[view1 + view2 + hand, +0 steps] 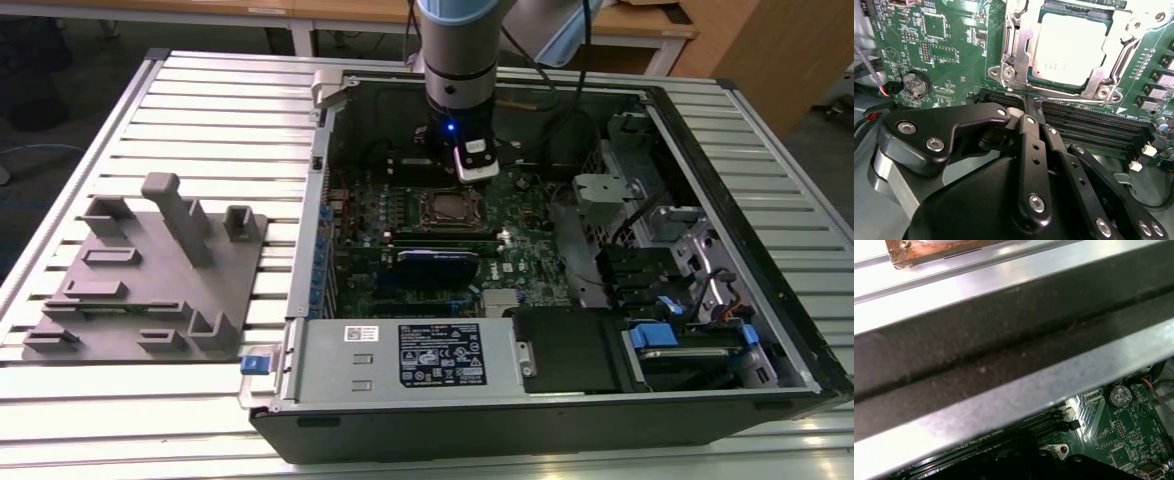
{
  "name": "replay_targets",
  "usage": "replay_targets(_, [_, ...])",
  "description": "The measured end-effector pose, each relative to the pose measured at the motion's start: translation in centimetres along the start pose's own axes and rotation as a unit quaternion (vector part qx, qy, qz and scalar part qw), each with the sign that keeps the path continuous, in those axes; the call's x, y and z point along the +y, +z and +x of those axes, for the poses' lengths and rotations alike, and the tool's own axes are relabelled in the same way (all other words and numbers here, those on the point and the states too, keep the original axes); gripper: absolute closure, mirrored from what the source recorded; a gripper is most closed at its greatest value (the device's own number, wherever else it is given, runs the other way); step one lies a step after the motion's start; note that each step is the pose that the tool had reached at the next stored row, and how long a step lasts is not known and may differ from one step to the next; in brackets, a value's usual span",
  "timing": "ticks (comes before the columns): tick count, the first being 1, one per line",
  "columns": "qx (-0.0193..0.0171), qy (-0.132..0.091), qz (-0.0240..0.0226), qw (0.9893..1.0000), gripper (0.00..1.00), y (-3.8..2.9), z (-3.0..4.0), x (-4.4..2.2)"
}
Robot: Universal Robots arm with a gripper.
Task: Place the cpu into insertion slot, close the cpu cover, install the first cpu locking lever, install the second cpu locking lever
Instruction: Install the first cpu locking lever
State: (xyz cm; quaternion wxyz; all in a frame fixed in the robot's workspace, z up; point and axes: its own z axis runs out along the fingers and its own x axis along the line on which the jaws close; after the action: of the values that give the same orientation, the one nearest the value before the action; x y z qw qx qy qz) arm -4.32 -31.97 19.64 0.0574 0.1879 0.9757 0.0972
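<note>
— So, what is seen at the exterior view's left?
— A grey plastic fixture plate with upright pegs [147, 275] is laid on the ribbed aluminium table [214, 100]. Just beside it the open black computer case [561, 420] is set, with a grey labelled power-supply box [400, 355] along its near edge.
— And further across?
— The green motherboard [400, 250] is seen inside the case. The black two-fingered gripper [470, 172] on the silver and blue arm [461, 60] is hung over it, near the square silver-rimmed insertion slot [426, 208].
— Where is the chip found?
— In the second wrist view the flat silver-grey square cpu [1069, 47] is seated in the slot, and the thin silver frame of the cpu cover [1016, 45] is laid down around it.
— How is the tool held?
— Its fingers [1026, 130] are drawn together at the slot's edge, beside the long black memory slots [1094, 125]. A thin silver wire lever [1079, 101] is crossed there; whether it is pinched cannot be told.
— And at the exterior view's right?
— Dark drive bays with blue tabs [667, 335] are fitted.
</note>
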Motion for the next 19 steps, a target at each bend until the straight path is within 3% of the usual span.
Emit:
replay_targets(8, [-0.0007, -0.001, 0.0019, 1.0, 0.89, 0.04, 0.0, -0.01])
replay_targets(15, [-0.0007, 0.0, 0.0018, 1.0, 0.89, -1.43, -0.11, 0.31])
replay_targets(17, [-0.001, -0.001, 0.0015, 1.0, 0.89, -1.48, -0.08, 0.31])
replay_targets(19, [-0.0046, -0.001, 0.0001, 1.0, 0.89, -1.45, 0.11, 0.23])
